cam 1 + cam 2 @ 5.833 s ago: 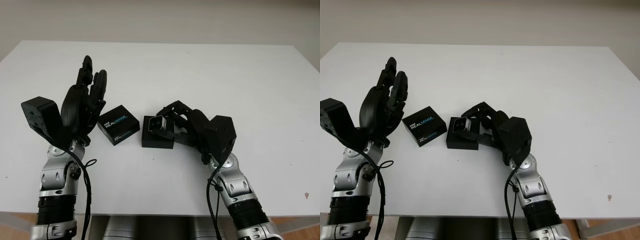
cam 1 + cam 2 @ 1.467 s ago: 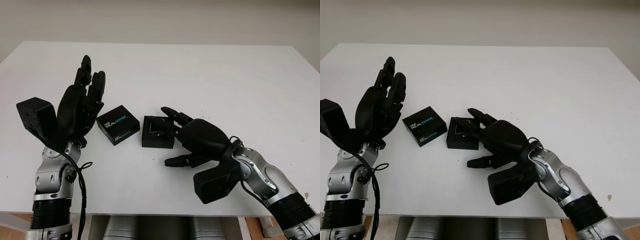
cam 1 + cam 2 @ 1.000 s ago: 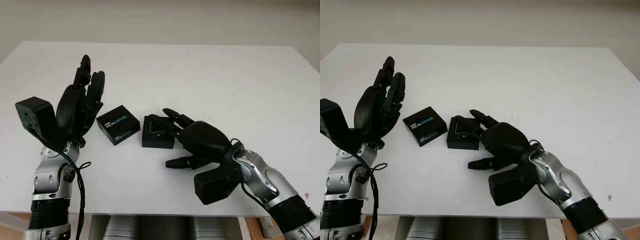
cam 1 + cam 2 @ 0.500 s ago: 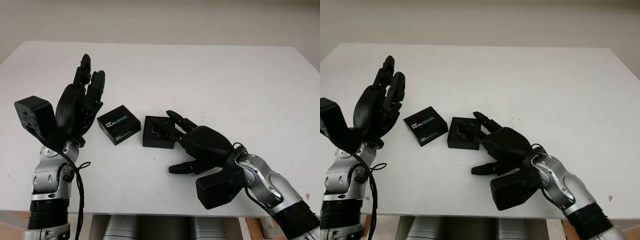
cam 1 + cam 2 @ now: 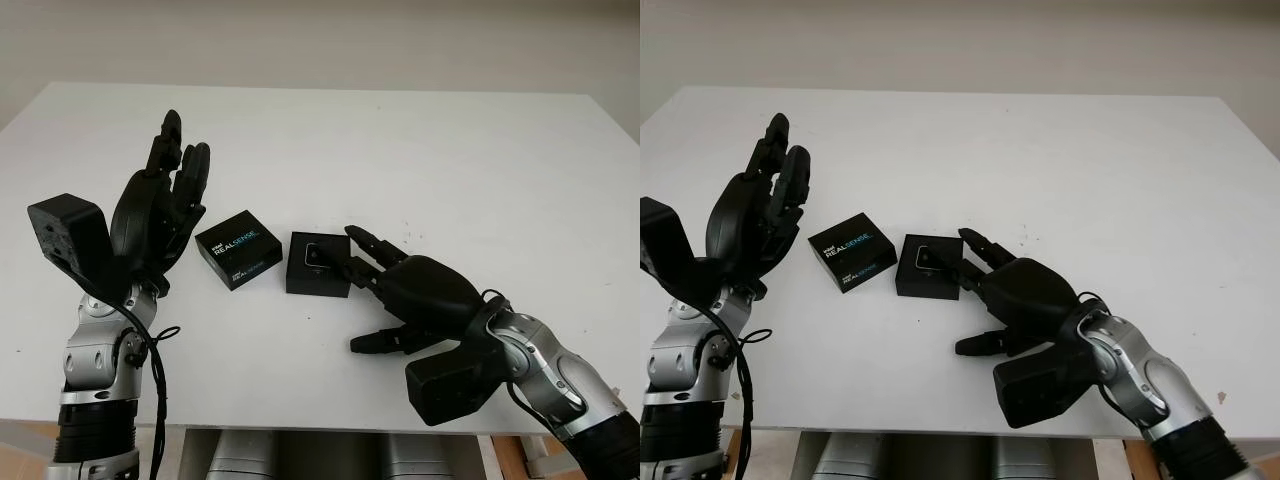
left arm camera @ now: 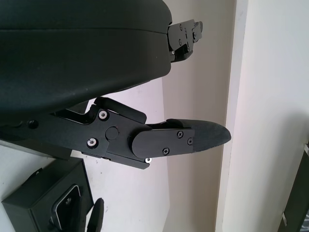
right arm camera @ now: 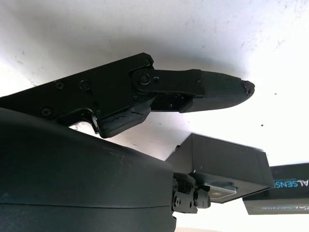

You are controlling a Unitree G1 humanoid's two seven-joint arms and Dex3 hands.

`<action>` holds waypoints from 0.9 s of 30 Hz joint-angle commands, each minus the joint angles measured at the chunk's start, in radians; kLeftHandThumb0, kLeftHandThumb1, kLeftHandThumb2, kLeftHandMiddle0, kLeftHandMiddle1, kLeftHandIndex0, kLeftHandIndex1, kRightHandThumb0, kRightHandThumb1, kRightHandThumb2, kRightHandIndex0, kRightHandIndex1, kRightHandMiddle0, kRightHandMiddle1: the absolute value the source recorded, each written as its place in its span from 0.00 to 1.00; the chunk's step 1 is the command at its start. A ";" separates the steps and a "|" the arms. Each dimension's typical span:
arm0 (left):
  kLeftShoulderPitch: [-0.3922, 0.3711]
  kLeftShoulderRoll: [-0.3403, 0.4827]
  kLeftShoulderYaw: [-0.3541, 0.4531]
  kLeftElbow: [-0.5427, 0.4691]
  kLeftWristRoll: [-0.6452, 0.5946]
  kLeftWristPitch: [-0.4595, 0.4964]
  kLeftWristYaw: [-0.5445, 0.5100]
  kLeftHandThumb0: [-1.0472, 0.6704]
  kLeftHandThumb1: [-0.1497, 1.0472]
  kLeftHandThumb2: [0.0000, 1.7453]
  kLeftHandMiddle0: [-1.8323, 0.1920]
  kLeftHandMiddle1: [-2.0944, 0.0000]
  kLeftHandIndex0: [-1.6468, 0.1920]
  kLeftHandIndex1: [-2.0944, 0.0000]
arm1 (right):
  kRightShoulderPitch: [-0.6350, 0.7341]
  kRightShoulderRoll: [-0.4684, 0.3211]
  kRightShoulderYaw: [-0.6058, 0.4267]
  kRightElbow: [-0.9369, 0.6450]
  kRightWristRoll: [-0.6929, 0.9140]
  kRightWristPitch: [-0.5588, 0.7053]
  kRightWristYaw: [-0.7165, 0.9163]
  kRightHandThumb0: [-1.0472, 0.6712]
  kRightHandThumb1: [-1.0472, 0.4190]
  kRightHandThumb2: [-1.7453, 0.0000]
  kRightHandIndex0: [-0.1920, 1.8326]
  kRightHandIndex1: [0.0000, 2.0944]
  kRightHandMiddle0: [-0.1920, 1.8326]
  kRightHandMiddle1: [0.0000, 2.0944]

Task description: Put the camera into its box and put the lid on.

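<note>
Camera (image 5: 318,254) seated in the black box (image 5: 317,265) on the white table (image 5: 450,170). Lid (image 5: 237,248), printed REALSENSE, just beside the box on its left, apart from it. Right hand (image 5: 405,290) open, holding nothing, just right of the box, one fingertip over the camera in the box, another at the box's right edge. Left hand (image 5: 160,205) open, raised, left of the lid.

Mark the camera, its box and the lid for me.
camera (image 5: 317,254), left eye view, on its silver front face, seated in the box.
box (image 5: 318,284), left eye view, on its black front wall.
lid (image 5: 237,246), left eye view, on its printed top, lying beside the box.
</note>
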 commanded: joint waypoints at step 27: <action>0.097 0.418 -0.293 0.113 0.674 -0.226 -0.156 0.08 0.96 0.03 0.98 0.99 0.96 0.98 | -0.189 0.246 -0.513 -0.031 0.853 0.377 -0.054 0.25 0.00 0.62 0.01 0.01 0.02 0.00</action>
